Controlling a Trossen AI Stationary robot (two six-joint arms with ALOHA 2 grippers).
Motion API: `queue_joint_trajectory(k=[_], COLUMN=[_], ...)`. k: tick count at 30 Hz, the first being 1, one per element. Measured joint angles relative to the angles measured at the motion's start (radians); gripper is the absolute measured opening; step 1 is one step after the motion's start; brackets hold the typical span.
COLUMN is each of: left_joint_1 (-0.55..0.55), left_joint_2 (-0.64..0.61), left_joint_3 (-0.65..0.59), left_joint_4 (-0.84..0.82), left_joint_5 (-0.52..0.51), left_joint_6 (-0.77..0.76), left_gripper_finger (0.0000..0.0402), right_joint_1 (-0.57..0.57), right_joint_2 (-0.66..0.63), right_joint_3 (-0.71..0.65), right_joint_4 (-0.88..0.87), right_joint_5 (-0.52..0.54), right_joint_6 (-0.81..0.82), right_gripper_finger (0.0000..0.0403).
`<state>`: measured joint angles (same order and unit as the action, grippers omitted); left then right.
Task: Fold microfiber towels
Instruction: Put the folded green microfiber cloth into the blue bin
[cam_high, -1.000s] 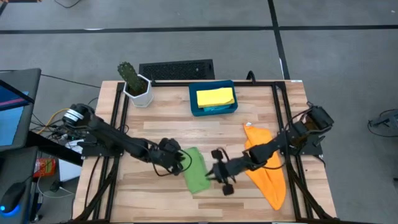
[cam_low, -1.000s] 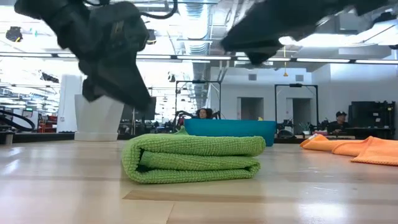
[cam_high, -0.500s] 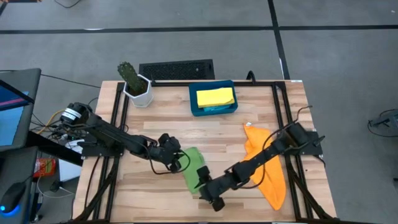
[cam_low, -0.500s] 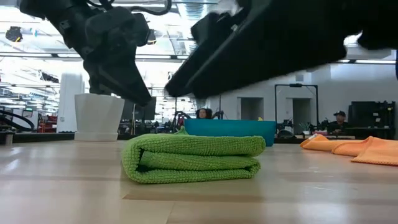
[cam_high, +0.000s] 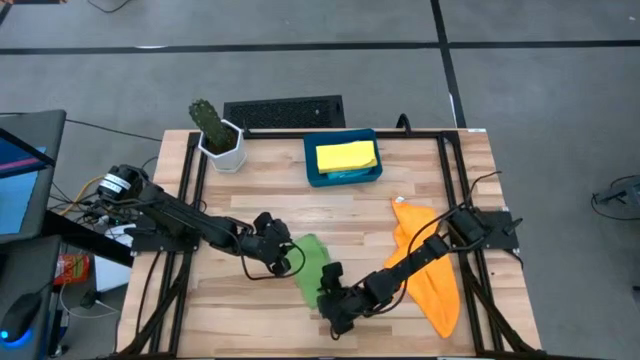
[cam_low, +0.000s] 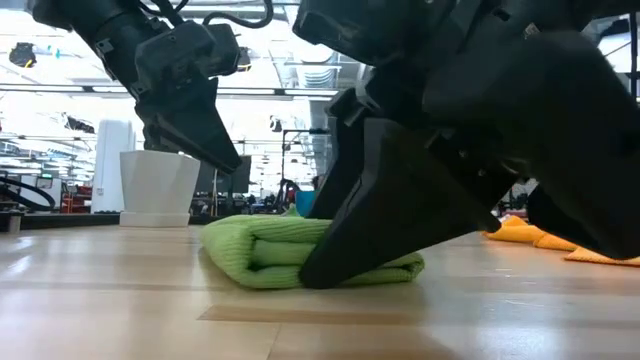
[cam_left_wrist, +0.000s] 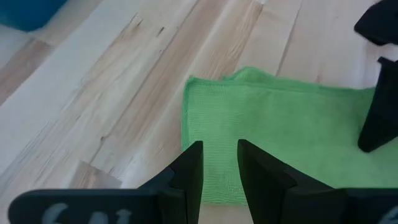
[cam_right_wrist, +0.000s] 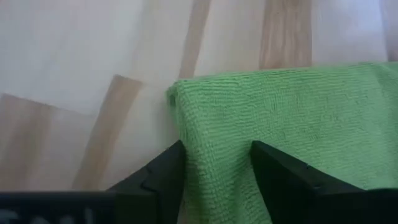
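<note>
Green towel (cam_high: 312, 262), folded into a thick pad, lying near the middle of the surface (cam_high: 270, 205), toward the near edge. Right tool (cam_high: 329, 296) down at the towel's near end, fingers (cam_right_wrist: 163, 176) spread apart and straddling the folded edge, not yet clamped. Left tool (cam_high: 283, 254) just beside the towel's far-left side, fingers (cam_left_wrist: 189, 176) a narrow gap apart with nothing between them, hovering over the cloth.

Orange towel (cam_high: 432, 272) spread loose on the right side, partly under the right arm. Yellow towel (cam_high: 346, 156) folded inside a blue tray (cam_high: 311, 170) at the far edge, with a sliver of light blue cloth (cam_high: 350, 174) showing beneath it.

Step in hand, by the look of it: taking hold of the green pad's near end for another fold or for a lift toward the tray. Best done by pushing the lower finger fully under all layers before closing, so that no layer slips out and the pad opens. Worth keeping the left tool low on the far side as a stop against sliding.

Pale wood planks with a black frame around them. Potted cactus (cam_high: 213, 129) at the far left corner, dark keyboard (cam_high: 284, 111) beyond the far edge. Grey floor all round; open hall with ceiling lights in the background.
</note>
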<state>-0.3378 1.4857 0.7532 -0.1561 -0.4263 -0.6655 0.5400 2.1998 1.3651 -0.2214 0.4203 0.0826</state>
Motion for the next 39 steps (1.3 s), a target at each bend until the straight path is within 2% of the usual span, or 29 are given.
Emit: queue_joint_trajectory(k=[7, 10, 12, 15, 21, 29, 33, 39], left_joint_1=[0.000, 0.008, 0.017, 0.027, 0.035, 0.016, 0.012, 0.011], left_joint_2=[-0.001, -0.035, -0.087, -0.193, -0.442, -0.675, -0.713, -0.700], left_joint_3=[0.000, 0.000, 0.000, 0.001, 0.002, 0.002, 0.002, 0.002], left_joint_4=[-0.021, -0.022, -0.031, -0.064, -0.143, -0.195, -0.223, -0.270], left_joint_5=[0.028, 0.084, 0.112, 0.104, 0.029, -0.072, -0.121, -0.144], left_joint_6=[-0.022, -0.041, -0.054, -0.055, -0.074, -0.099, -0.095, -0.090], left_gripper_finger=[0.0090, 0.0090, 0.0090, 0.0090, 0.0090, 0.0090, 0.0090, 0.0090], right_joint_1=[0.000, -0.014, -0.040, -0.104, -0.284, -0.558, -0.690, -0.833], right_joint_2=[-0.002, 0.005, -0.002, -0.016, -0.155, -0.315, -0.320, -0.306], right_joint_3=[0.018, 0.080, 0.131, 0.195, 0.247, 0.249, 0.246, 0.247], right_joint_4=[-0.070, -0.171, -0.243, -0.329, -0.421, -0.386, -0.355, -0.249], right_joint_5=[-0.013, -0.071, -0.166, -0.350, -0.521, -0.571, -0.570, -0.660], right_joint_6=[-0.036, -0.050, -0.065, -0.071, -0.031, 0.044, 0.069, 0.108], right_gripper_finger=[0.0112, 0.0057, 0.0023, 0.0021, 0.0019, 0.0019, 0.0019, 0.0019])
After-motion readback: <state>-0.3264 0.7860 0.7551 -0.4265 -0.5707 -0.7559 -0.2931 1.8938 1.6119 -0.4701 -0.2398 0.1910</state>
